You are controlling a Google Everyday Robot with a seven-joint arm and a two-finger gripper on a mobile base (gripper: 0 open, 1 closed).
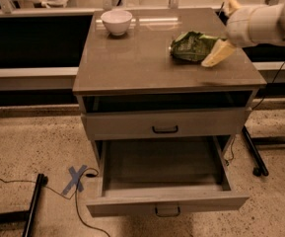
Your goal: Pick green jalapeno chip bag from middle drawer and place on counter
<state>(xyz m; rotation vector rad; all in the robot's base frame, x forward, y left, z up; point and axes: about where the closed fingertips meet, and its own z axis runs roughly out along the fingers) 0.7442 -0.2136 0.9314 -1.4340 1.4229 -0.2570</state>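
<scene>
"Where is the bag [191, 46] lying?"
"It is lying on the bench [142, 63], toward the right rear, well apart from the bowl [116, 21]."
"And the claw [217, 29]?"
"It is hovering at the bag's right end, its fingers [220, 52] spread apart and the lower one at the bag's edge. The drawer [164, 204] is standing open below."

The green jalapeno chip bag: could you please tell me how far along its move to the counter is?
Done: green jalapeno chip bag lies on the counter; the middle drawer stands open, empty. In hand: the gripper, open, is at the bag's edge. Left: probably only withdrawing the arm.
</scene>
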